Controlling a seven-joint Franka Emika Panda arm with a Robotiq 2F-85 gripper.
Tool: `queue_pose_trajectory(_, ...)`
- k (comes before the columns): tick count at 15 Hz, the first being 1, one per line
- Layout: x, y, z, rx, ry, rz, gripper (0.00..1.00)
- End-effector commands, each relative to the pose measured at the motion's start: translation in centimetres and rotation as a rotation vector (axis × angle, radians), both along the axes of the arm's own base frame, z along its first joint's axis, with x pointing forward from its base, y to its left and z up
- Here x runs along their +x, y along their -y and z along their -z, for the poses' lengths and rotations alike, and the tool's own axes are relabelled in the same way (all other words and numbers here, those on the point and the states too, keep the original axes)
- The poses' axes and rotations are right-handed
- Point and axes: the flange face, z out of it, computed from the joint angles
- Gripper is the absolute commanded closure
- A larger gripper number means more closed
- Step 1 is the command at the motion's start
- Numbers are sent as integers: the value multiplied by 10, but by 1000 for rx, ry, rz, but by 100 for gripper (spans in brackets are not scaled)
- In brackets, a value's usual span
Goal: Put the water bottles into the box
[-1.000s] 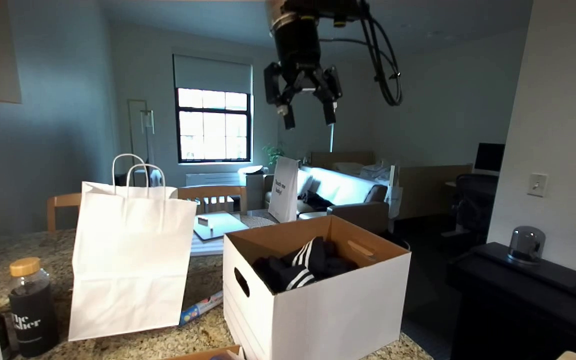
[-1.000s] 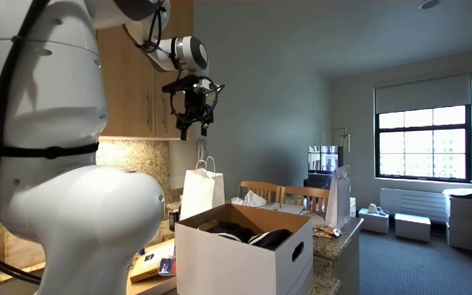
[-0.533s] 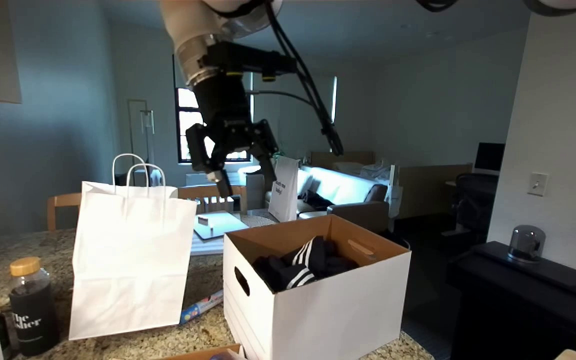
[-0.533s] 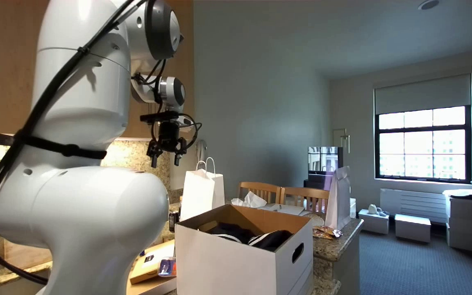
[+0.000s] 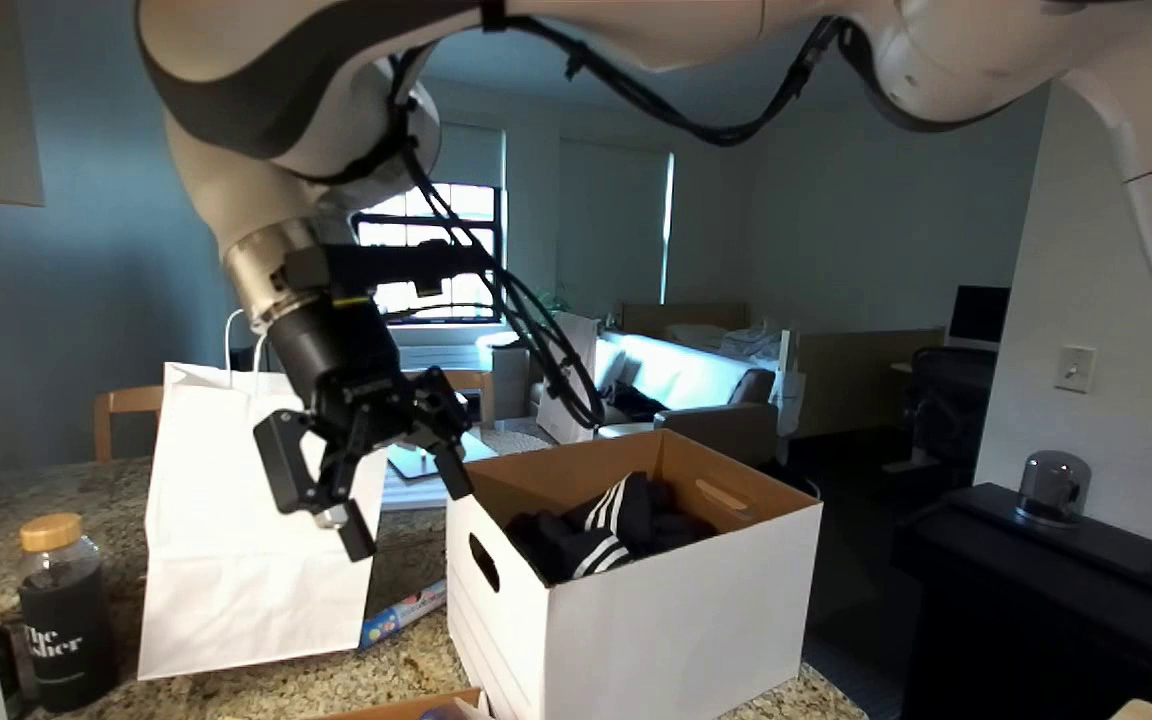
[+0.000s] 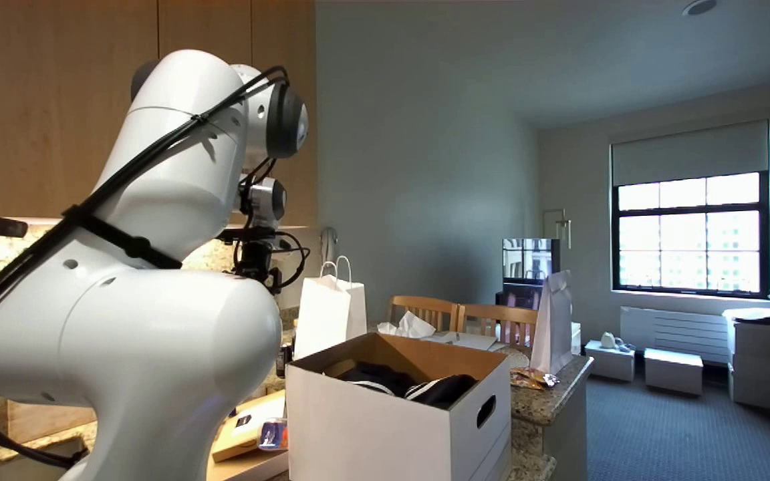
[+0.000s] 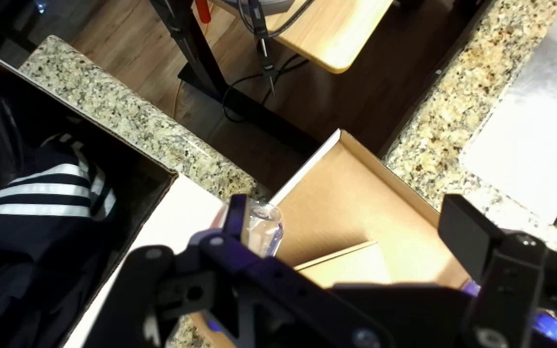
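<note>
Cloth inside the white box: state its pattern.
Dark cloth with parallel white stripes, clearest in the wrist view.

The black two-fingered end effector hangs tilted, spread apart, in front of a white paper bag with loop handles. On the speckled stone counter, a large white cardboard box with a brown inside holds dark, white-striped cloth.

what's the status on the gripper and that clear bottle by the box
Gripper open, holding nothing. Clear bottle outside the box, partly hidden by the gripper in the wrist view. Box wall close beside it, might crowd a grasp.
</note>
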Motion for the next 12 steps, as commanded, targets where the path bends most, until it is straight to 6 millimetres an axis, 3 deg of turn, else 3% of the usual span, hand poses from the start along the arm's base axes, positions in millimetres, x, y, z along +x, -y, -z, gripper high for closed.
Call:
queue_pose_trajectory(1, 18, -8, 59, -54, -64, 5, 0)
queue_pose_trajectory(5, 48, -5, 115, -31, -92, 68, 0)
queue_pose_trajectory(9, 81, -4, 157, -52, -43, 227, 0)
queue_pose_trajectory(12, 91, -1, 183, -112, -49, 315, 0)
